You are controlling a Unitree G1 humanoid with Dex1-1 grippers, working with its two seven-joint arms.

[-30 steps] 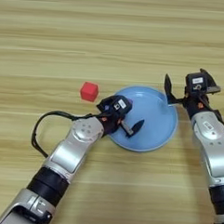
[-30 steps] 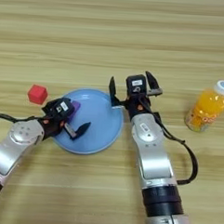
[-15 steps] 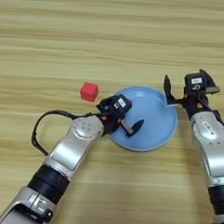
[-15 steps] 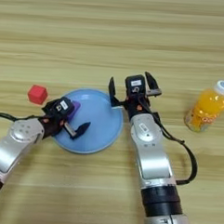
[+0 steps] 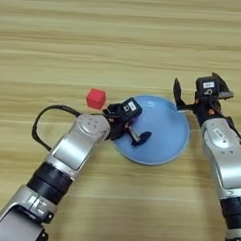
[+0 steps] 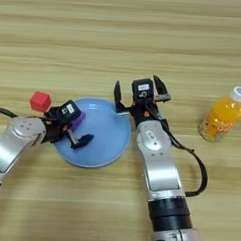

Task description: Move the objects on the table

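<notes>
While a purple block [image 6: 77, 120] lies at the left rim of the light-blue plate [image 6: 109, 142], the left gripper [image 6: 74, 132] is right over it; one black finger [image 6: 84, 139] rests on the plate floor, and the gripper is open and does not have the block. Just beyond the plate's left edge, a red cube [image 5: 95, 98] sits on the wooden table [image 5: 121, 42]. At the plate's right rim the right gripper [image 6: 139, 91] stands spread wide, empty. Well to the right stands an orange juice bottle [image 6: 222, 115].
</notes>
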